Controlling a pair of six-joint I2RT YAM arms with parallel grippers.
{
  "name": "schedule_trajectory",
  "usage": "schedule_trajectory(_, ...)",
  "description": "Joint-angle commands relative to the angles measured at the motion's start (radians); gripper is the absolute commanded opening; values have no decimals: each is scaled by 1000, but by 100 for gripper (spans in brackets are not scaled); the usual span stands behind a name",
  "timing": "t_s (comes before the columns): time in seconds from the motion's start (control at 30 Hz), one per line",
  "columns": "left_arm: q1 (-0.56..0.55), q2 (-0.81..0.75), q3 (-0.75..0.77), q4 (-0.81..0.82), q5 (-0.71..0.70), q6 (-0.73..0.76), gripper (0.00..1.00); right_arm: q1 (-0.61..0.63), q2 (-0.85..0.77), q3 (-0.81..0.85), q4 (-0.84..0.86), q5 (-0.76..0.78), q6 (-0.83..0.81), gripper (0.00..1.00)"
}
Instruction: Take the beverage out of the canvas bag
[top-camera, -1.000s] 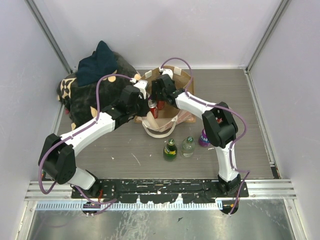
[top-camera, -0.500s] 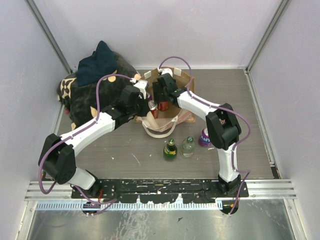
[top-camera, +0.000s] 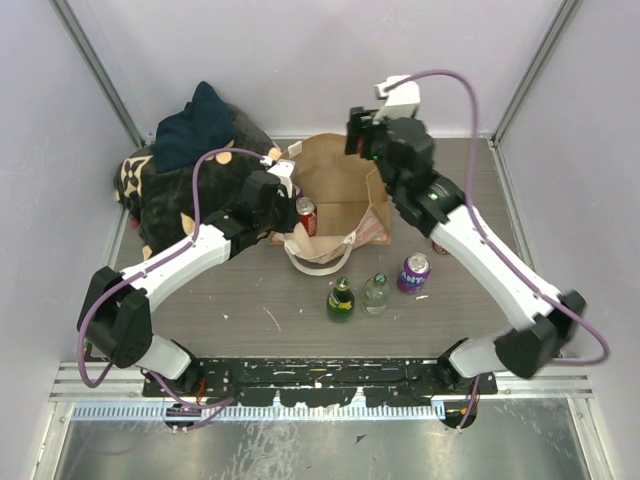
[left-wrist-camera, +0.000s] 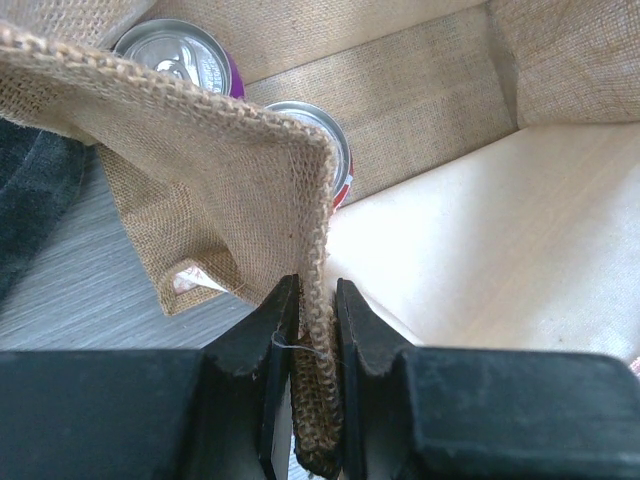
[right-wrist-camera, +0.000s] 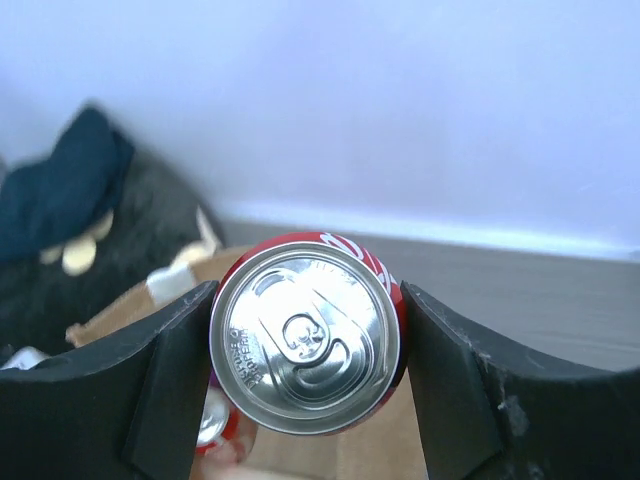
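canvas bag (top-camera: 335, 170) sitting open by the far edge, left gripper (top-camera: 287, 192) at its left rim, right gripper (top-camera: 360, 135) up over its far rim, red can (top-camera: 306, 214) inside

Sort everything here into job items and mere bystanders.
Job: canvas bag; red can in right gripper; left gripper pinching bag rim; two cans inside.
Lying about: green bottle; clear bottle; purple can; black patterned bag; dark blue cloth.
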Motion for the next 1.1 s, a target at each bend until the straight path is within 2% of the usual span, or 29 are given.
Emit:
schedule_trajectory(0.0, 7, 29, 3, -30, -17, 10, 16, -8, -178, -73, 271, 238, -152, 1)
schedule_trajectory(0.07, 7, 28, -1, -27, -16, 10, 16, -37, -202, -99, 285, 301, -176, 1)
schedule_trajectory(0.17, 7, 26, -4, -29, -15, 9, 16, -140, -206, -130, 218, 299, -116, 1)
schedule_trajectory(0.37, 7, 18, -1, -25, -12, 1, 17, -356, -187, -278, 147, 120, 77, 1)
schedule_trajectory(0.5, 7, 17, 0, -22, -8, 0, 19, -437, -153, -404, 176, 19, 139, 1)
schedule_trajectory(0.87, 7, 32, 2, -13, -2, 0, 38, -447, -61, -562, 356, -54, 130, 1)
schedule_trajectory(1.07, 7, 35, 0, -15, 1, -1, 44, -447, -2, -605, 409, -59, 138, 1)
